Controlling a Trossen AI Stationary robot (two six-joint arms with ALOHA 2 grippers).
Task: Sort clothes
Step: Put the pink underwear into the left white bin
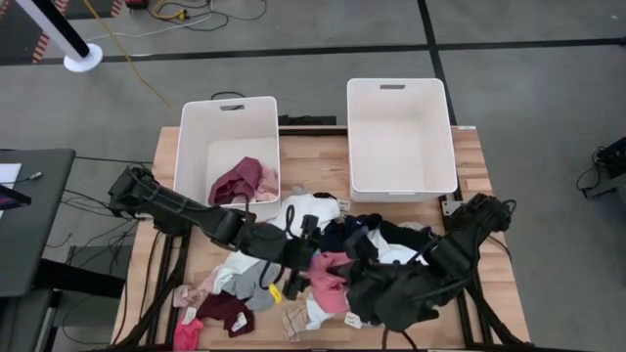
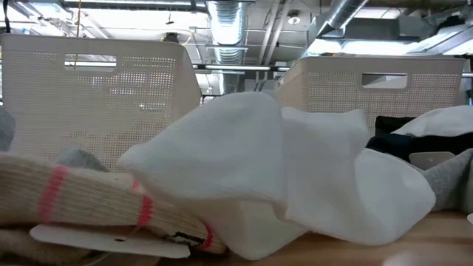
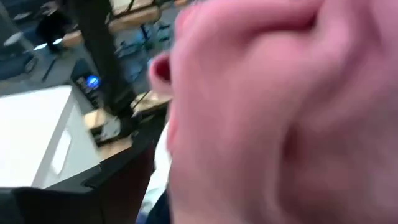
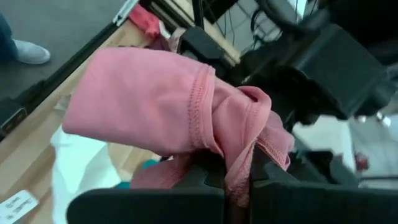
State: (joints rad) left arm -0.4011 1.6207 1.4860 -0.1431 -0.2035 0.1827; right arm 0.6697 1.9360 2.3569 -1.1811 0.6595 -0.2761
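— Grey floor goes all around the wooden worktop [image 1: 166, 156]. What does the high view show on it?

— Two white bins stand at the far side. The left bin [image 1: 227, 147] holds a maroon and pink garment [image 1: 245, 181]; the right bin [image 1: 399, 137] shows only its white bottom. The clothes [image 1: 293, 274] lie in a loose pile on the near part of the worktop, pink, maroon, white, grey and black. Both arms reach over the pile. The left gripper [image 1: 305, 235] and the right gripper [image 1: 342, 264] are at a pink garment [image 1: 328, 274] in the middle.

— And the low view?

— A white garment [image 2: 281, 174] fills the centre, a cream sock with pink stripes [image 2: 89, 199] lies beside it, and both bins stand behind.

— The left wrist view?

— Pink fabric [image 3: 280, 118] is so close that it covers most of the picture. A dark finger is visible at the lower left, and the gripper is open.

— The right wrist view?

— The right gripper [image 4: 236, 180] is closed on the pink garment [image 4: 168, 106], which bunches up above the two fingers.
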